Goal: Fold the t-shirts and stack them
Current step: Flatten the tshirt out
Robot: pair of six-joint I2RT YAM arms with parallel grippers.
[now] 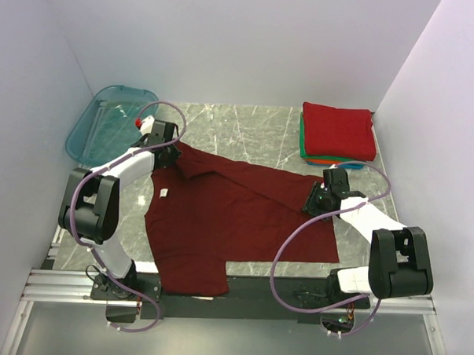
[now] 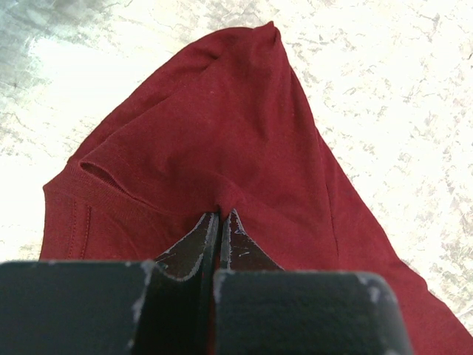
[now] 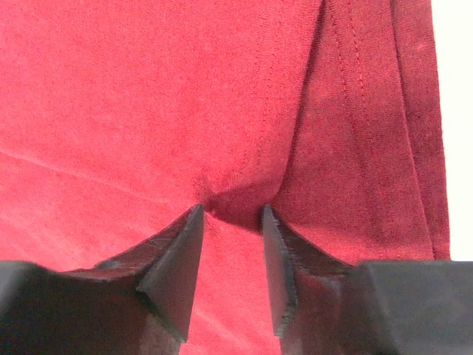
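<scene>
The dark maroon t-shirt lies spread on the marble table, its small white neck label showing at the left. My left gripper is shut on the shirt's far left corner; in the left wrist view its jaws pinch a pucker of the cloth. My right gripper is at the shirt's right edge. Its jaws stand a little apart with a bunched fold of the cloth between them. The cloth runs in a diagonal edge between the two grippers.
A folded stack of t-shirts sits at the far right, bright red on top with green, orange and blue edges below. A translucent teal plastic tub stands at the far left. White walls close in on three sides.
</scene>
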